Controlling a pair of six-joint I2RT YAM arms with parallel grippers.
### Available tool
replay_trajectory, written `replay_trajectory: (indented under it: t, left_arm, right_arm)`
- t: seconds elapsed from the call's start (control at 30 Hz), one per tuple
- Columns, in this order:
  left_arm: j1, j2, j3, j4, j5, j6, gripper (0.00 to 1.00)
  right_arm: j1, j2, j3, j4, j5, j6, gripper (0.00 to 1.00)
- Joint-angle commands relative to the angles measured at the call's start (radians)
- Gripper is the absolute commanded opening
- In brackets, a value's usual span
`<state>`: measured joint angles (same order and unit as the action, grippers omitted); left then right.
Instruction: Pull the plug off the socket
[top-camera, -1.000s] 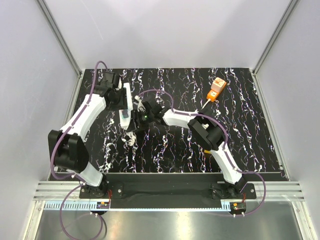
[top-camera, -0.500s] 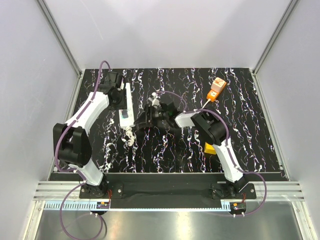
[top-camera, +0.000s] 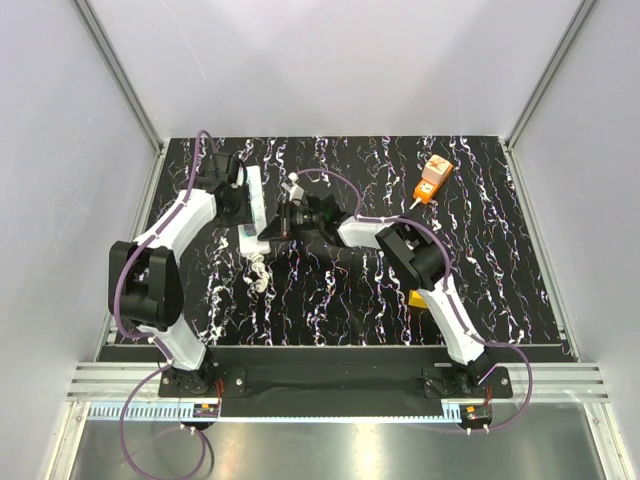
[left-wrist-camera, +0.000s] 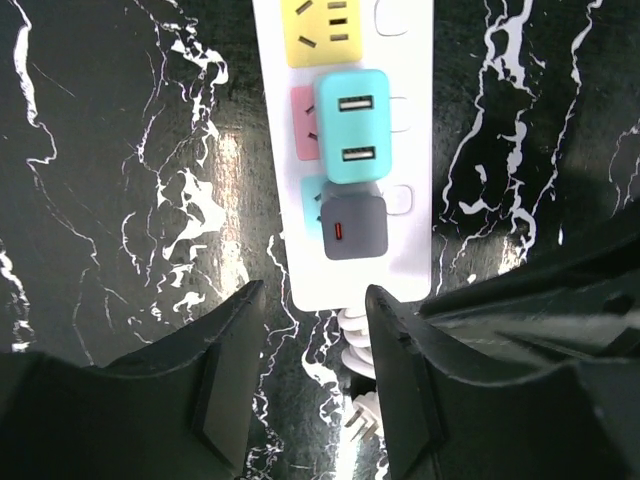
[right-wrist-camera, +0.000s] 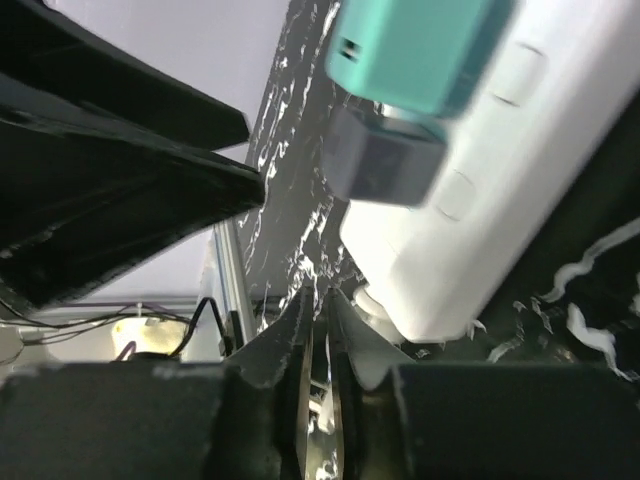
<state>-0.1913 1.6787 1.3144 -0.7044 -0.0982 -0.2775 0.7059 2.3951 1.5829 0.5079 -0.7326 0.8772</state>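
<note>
Compared with half a second earlier, the right arm (top-camera: 425, 265) is seen swung farther toward the far left of the black marbled table (top-camera: 500, 250). Its right fingers (right-wrist-camera: 275, 350) are thereby brought closer to the socket (left-wrist-camera: 410, 150). The left arm (top-camera: 185, 215) and the socket are found almost where they were.

Both arms are stretched forward and are brought together over the table's far left part. The left arm is bent at the elbow and reached up along the left edge. The right arm is folded across the middle, with its wrist turned leftward.

The socket is laid lengthwise at the far left. A teal plug (left-wrist-camera: 352, 125) and a grey plug (left-wrist-camera: 353, 227) are seated side by side in its row, next to a yellow outlet (left-wrist-camera: 318, 30).

In the left wrist view the left fingers (left-wrist-camera: 230, 375) are about half open. The socket's near end and its coiled white cord (left-wrist-camera: 352, 335) are framed between them, and whether they touch cannot be told.

In the right wrist view the right fingers are pressed almost together, with only a thin slit left and nothing seen held. The socket's end with the grey plug is placed just beyond their tips and to the right, apart from them.

An orange block (top-camera: 433, 178) is set well apart at the far right.
</note>
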Motion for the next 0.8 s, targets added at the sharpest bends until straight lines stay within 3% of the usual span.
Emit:
replay_trajectory:
  t: [0.0, 0.23, 0.4, 0.77]
  left_arm:
    - [0.015, -0.007, -0.013, 0.080, 0.045, -0.029, 0.49]
    - [0.016, -0.007, -0.035, 0.121, 0.063, -0.055, 0.50]
    - [0.016, 0.006, -0.043, 0.146, 0.091, -0.078, 0.51]
    - [0.006, 0.038, -0.049, 0.154, 0.055, -0.083, 0.50]
  right_arm:
    - [0.032, 0.007, 0.072, -0.120, 0.041, -0.118, 0.15]
    - [0.041, 0.067, 0.182, -0.278, 0.068, -0.142, 0.00]
    - [0.046, 0.084, 0.229, -0.379, 0.127, -0.149, 0.00]
    - [0.046, 0.113, 0.267, -0.431, 0.144, -0.129, 0.00]
